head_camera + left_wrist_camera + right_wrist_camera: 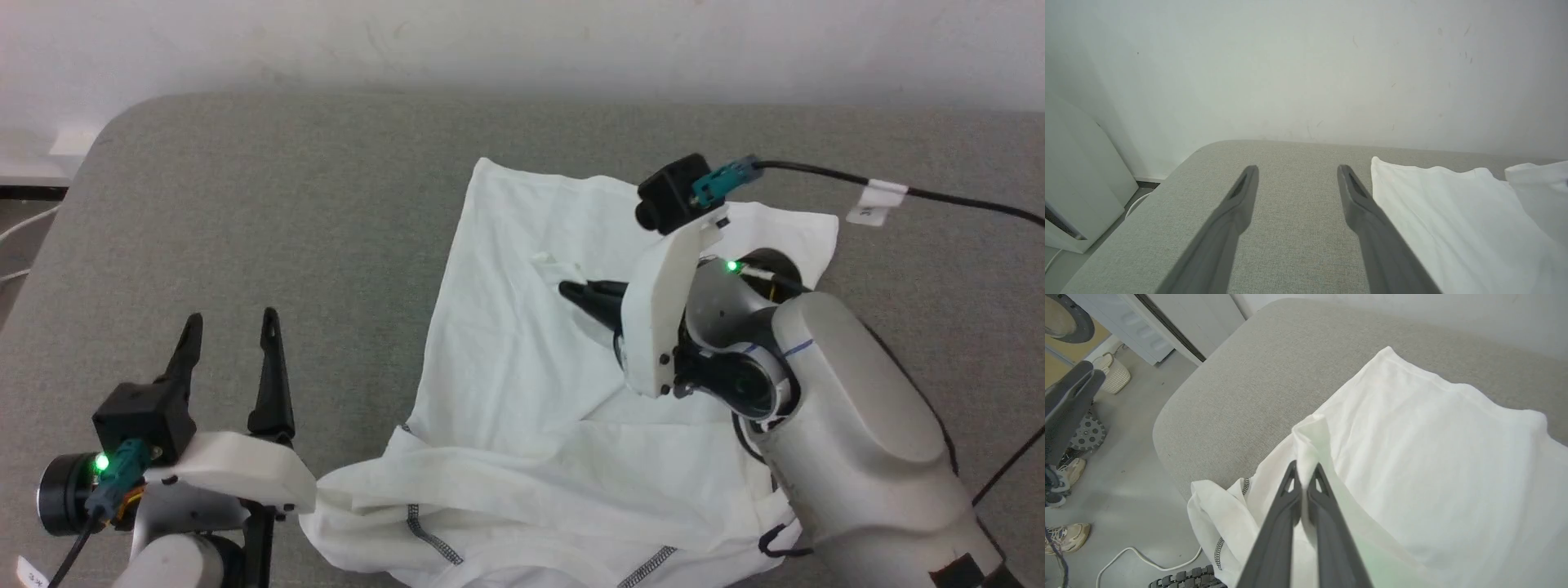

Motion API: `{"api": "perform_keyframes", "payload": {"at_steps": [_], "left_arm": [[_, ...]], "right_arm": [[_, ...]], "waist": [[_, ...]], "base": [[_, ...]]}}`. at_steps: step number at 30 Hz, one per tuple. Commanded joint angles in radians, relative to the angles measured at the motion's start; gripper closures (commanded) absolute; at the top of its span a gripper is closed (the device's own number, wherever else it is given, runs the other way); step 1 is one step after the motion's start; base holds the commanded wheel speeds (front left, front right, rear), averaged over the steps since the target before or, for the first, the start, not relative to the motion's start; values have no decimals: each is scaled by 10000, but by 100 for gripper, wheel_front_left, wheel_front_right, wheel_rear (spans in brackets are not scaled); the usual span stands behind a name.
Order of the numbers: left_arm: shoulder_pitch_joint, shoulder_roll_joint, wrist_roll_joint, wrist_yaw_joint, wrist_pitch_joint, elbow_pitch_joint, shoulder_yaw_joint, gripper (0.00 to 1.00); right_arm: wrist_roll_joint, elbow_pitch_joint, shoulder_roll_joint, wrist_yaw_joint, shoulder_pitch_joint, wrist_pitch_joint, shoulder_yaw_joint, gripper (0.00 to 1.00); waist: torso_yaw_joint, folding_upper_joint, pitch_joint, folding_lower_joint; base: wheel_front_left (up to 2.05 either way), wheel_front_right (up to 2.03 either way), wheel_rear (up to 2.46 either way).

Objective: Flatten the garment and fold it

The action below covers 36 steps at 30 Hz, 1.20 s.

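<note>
The garment (522, 359), a thin white shirt with dark grey zigzag stitching near the front edge, lies spread and wrinkled on the grey padded surface (286, 212). My right gripper (569, 287) is shut over its middle, pinching a raised fold of the white cloth; in the right wrist view the cloth (1306, 445) stands up between the closed fingertips of the right gripper (1303, 469). My left gripper (231, 327) stands open above bare surface, left of the garment. In the left wrist view the open left gripper (1296, 171) has the garment's (1453, 216) edge just to its right.
A white wall (522, 41) runs behind the surface, whose rounded left corner (122, 122) drops off to the floor. A black cable (898, 192) with a white tag crosses the surface's right side. The floor (1118, 490) holds shoes, a white cable and a small basket.
</note>
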<state>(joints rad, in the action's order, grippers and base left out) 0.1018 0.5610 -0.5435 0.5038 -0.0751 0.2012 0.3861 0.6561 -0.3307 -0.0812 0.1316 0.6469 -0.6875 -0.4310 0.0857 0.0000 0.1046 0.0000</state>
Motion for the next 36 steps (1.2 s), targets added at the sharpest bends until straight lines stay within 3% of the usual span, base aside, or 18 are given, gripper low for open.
{"api": "perform_keyframes", "payload": {"at_steps": [1, 4, 12, 22, 23, 24, 25, 26, 27, 33, 36], "left_arm": [[29, 25, 137, 27, 55, -37, 43, 0], [67, 24, 154, 21, 94, -84, 97, 0], [132, -98, 195, -12, 92, -253, 307, 0], [295, -361, 161, -42, -96, -393, 427, 0], [306, -386, 154, -46, -130, -422, 430, 0], [309, -405, 143, -49, -156, -446, 429, 0], [315, -422, 132, -52, -182, -466, 426, 0], [321, -435, 124, -56, -204, -490, 424, 0], [322, -441, 113, -58, -224, -514, 417, 0], [226, -387, 61, -27, -258, -621, 366, 0], [122, -321, 47, 6, -213, -628, 363, 0]], "right_arm": [[169, -196, 137, -9, -199, 104, -75, 100], [529, -589, 289, -9, -309, 264, -428, 100], [3150, -1273, 307, -9, -497, 1639, -2595, 100], [4325, -2905, 308, -9, 352, 3071, -5050, 100], [4399, -3024, 309, -9, 389, 3153, -5261, 91], [4501, -3130, 309, -9, 409, 3224, -5441, 66], [4561, -3220, 309, -9, 458, 3328, -5604, 49], [4612, -3285, 309, -9, 518, 3493, -5720, 6], [4694, -3327, 309, -9, 571, 3671, -5797, 0], [4861, -2958, 309, -9, 1125, 5264, -6008, 0], [4328, -3067, 309, -9, 1418, 6337, -5877, 0]], "waist": [[136, 0, 1, 0], [329, 0, -17, 0], [839, 0, -28, 0], [1025, 0, 512, 0], [1023, 0, 540, 0], [1013, 0, 576, 0], [1005, 0, 609, 0], [997, 0, 630, 0], [976, 0, 642, 0], [730, 0, 522, 0], [585, 0, 342, 0]], "base": [[0, 0, 0], [0, 0, 0], [0, 0, 0], [0, 0, 0], [0, 0, 0], [0, 0, 0], [0, 0, 0], [0, 0, 0], [0, 0, 0], [0, 0, 0], [0, 0, 0]]}}
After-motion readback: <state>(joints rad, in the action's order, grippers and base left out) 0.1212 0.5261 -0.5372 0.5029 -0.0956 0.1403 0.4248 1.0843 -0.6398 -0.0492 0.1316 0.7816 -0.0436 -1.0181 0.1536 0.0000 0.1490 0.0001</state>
